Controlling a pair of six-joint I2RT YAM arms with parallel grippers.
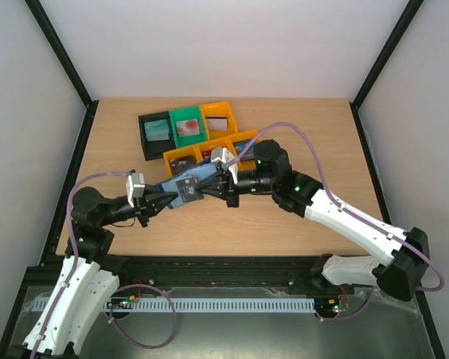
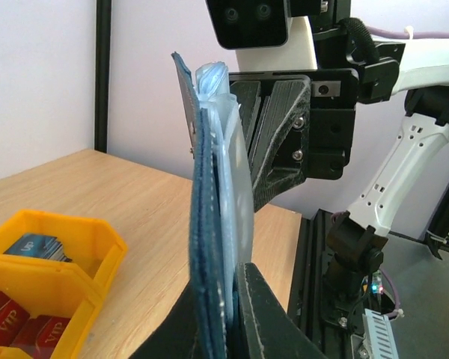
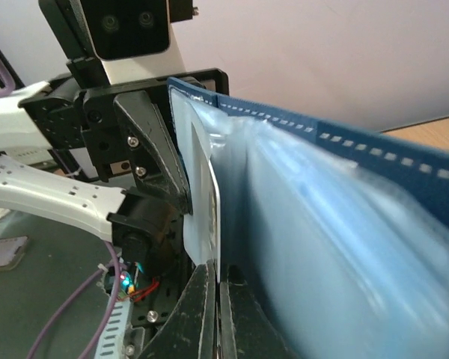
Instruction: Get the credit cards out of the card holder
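Left gripper (image 1: 169,200): one, left of centre in the overhead view. Its fingers are pressed together on the card holder's edge. In its own wrist view (image 2: 226,318) it clamps the holder from the bottom of the frame.
Card holder (image 1: 185,188): one, dark navy, held above the table (image 1: 322,149) at the centre of the frame between the two grippers. It stands edge-on in the left wrist view (image 2: 203,224), with its pale inner pockets facing right.
Dark grey card (image 3: 209,209): one thin sheet lying against the holder's inner face.
Right gripper (image 1: 207,190): one, just right of the holder. Its fingers are closed tight at the bottom of its wrist view (image 3: 218,278), pinching the dark grey card's edge.
Bins: upper centre, behind the holder. There is one black bin (image 1: 143,134) and one green bin (image 1: 185,112). The orange bins (image 1: 218,106) adjoin them; their exact number cannot be told.
Cards in bins: lower left of the left wrist view. One blue card (image 2: 34,247) and two red cards (image 2: 49,329) lie in orange compartments.
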